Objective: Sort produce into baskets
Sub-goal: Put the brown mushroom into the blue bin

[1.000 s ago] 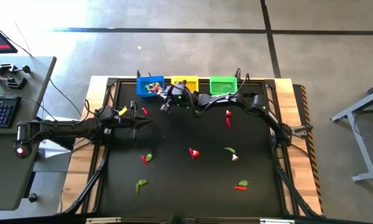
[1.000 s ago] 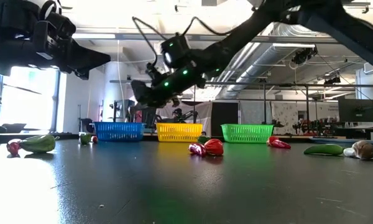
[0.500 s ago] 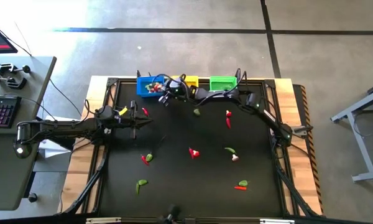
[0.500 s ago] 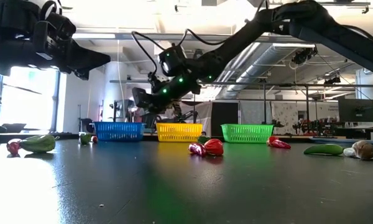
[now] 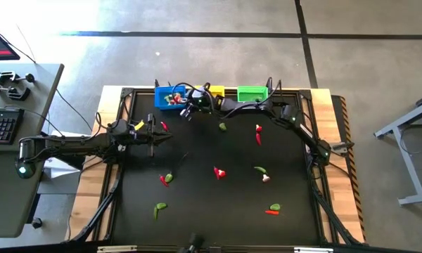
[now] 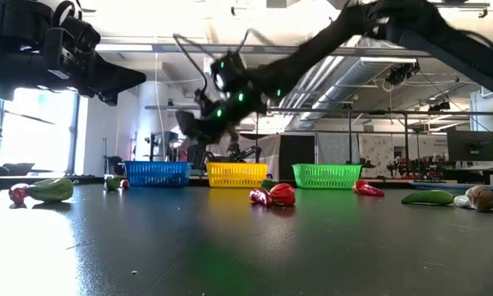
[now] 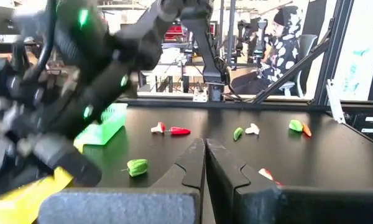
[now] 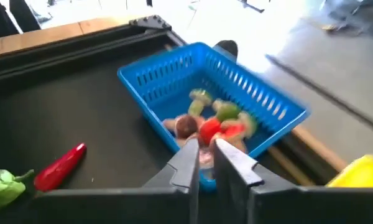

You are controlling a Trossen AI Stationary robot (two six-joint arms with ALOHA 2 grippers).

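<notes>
Right, here is what you have on the table:

- Three baskets stand in a row along the far edge: blue basket (image 5: pixel 170 96), yellow basket (image 5: pixel 216 90), green basket (image 5: pixel 252 93).
- On the black mat (image 5: pixel 211 225) you can count about nine spots of loose produce. They are a red piece (image 5: pixel 164 126), a green piece (image 5: pixel 222 127), a red chili (image 5: pixel 258 133), a red-and-green pair (image 5: pixel 167 178), a red cluster (image 5: pixel 219 171), a green one (image 5: pixel 259 169) touching a whitish one (image 5: pixel 266 178), a green one near the front (image 5: pixel 160 207) and a green-and-orange pair (image 5: pixel 273 208).
- The blue basket holds a small heap of red, green and brownish pieces (image 8: pixel 211 124), too blurred for you to count exactly.
- Your right gripper (image 5: pixel 188 112) hangs just beside the blue basket's front wall. Whether it is clenched or released, you cannot tell.
- Your left gripper (image 7: pixel 205 163) is clenched on nothing and hovers over the mat's left side.
- From above, the right arm covers part of the yellow basket.
- From table height, that arm is a blur.
- A green pepper (image 8: pixel 3 186) is cut off at the edge of the right wrist picture.
</notes>
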